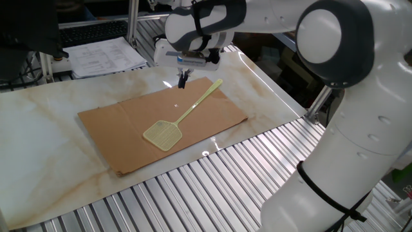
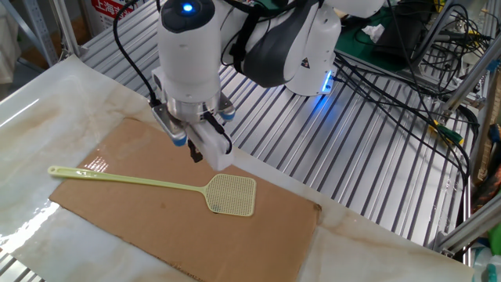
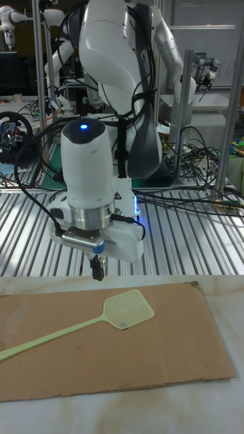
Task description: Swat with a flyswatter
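The pale yellow-green flyswatter (image 1: 177, 120) lies flat on a brown cardboard sheet (image 1: 122, 129), its mesh head (image 1: 162, 135) toward the near edge and its handle running to the far right corner. In the other fixed view the flyswatter (image 2: 156, 183) lies with its head (image 2: 232, 194) to the right. My gripper (image 1: 183, 79) hangs high above the sheet, beside the handle and clear of it, pointing down with its dark fingers together and nothing between them. The tall view shows the gripper (image 3: 97, 270) just behind the flyswatter (image 3: 81, 327).
The sheet rests on a marble tabletop (image 1: 45, 129) bordered by ribbed metal decking (image 1: 212, 187). A stack of papers (image 1: 106, 55) lies at the back left. An aluminium post (image 1: 132, 22) stands behind the gripper. Cables (image 2: 415, 70) trail over the decking beyond the arm's base.
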You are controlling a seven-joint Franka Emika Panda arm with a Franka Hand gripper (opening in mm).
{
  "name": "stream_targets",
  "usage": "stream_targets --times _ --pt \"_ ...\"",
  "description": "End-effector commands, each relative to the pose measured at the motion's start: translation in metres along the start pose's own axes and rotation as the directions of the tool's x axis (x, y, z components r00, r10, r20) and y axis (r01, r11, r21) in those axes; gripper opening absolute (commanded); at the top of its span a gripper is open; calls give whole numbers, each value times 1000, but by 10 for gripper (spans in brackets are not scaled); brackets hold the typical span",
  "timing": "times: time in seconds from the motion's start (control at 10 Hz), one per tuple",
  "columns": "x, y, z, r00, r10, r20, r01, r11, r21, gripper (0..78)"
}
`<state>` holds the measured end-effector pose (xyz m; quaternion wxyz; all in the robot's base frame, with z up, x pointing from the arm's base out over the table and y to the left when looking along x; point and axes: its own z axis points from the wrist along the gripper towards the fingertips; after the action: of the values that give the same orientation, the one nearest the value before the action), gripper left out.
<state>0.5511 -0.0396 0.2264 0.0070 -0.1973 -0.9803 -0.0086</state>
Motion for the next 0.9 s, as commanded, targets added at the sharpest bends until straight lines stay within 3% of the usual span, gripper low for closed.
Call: stream_targets --times 0.1,0.3,0.9 --pt "-1 0 -1 999 36 16 -36 999 -8 0" --pt "-1 0 -1 987 159 4 -159 987 -1 0" --pt "-1 0 -1 948 317 29 -317 948 18 0"
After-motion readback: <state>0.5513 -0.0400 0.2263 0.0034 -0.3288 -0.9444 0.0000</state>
